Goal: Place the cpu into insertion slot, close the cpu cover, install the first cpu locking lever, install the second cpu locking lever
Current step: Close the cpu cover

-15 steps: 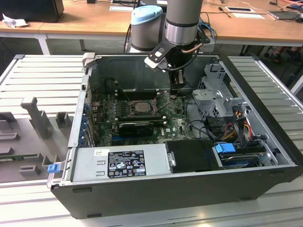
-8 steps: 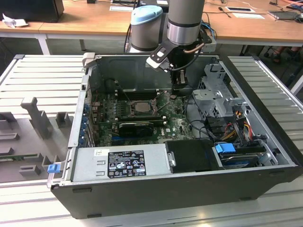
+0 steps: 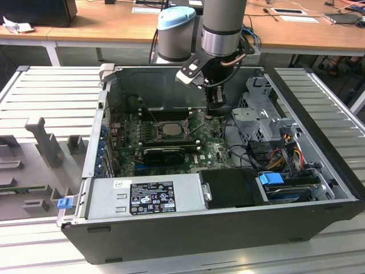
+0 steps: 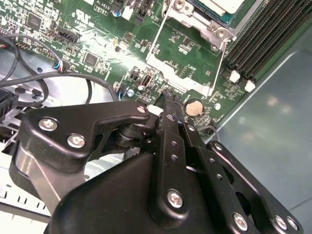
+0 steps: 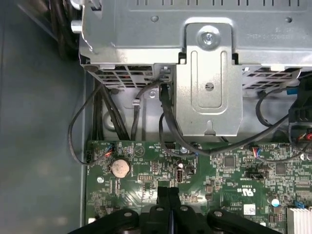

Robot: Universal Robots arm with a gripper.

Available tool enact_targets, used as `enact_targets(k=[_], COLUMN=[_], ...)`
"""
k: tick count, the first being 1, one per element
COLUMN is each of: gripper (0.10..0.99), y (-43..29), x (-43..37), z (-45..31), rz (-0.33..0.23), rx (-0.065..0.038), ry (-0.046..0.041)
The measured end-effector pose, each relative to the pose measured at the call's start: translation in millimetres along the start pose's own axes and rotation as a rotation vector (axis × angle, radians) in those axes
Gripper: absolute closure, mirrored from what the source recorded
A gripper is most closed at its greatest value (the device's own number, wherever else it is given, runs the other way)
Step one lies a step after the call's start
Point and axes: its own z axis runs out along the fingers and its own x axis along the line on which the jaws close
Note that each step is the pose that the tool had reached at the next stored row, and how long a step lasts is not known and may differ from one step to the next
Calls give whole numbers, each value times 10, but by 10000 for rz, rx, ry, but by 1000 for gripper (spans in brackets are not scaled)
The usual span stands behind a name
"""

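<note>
My gripper (image 3: 215, 111) hangs inside the open computer case, to the exterior view's right of the insertion slot (image 3: 169, 130). Its black fingertips (image 4: 168, 97) are pressed together with nothing between them, just above the green motherboard near a round coin cell (image 5: 120, 167). In the second wrist view the cpu (image 4: 222, 4) lies in the slot, silver top up, inside the silver metal rim (image 4: 197, 20). Thin wire levers (image 4: 155, 36) stand up from the slot's side towards the gripper. I cannot tell how the cpu cover lies.
Long black memory slots (image 4: 265, 36) run beside the socket along the case wall. A silver drive cage (image 5: 209, 83) with black cables (image 5: 165, 122) stands close by the gripper. The power supply (image 3: 151, 197) fills the case's near side. A grey slatted table (image 3: 51, 97) surrounds the case.
</note>
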Motion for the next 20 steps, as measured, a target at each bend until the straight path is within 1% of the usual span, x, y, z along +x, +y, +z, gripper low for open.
enact_targets(k=[2, 3, 4, 5, 6, 7, 8, 10, 12, 20], gripper=[980, 980, 980, 980, 980, 980, 980, 980, 980, 980], y=[-2, -1, -2, -2, -2, -2, -9, -65, -91, -115], x=[0, 0, -2, -2, -2, -2, -2, -1, -2, -1], z=[36, 54, 55, 56, 56, 55, 53, 49, 47, 46], rz=[-9, -30, -42, -47, -50, -52, -48, -53, -51, -52], rx=[6, 25, 69, 124, 224, 357, 406, 407, 406, 407], ry=[3, 6, 25, 32, 32, 35, 36, 35, 35, 36])
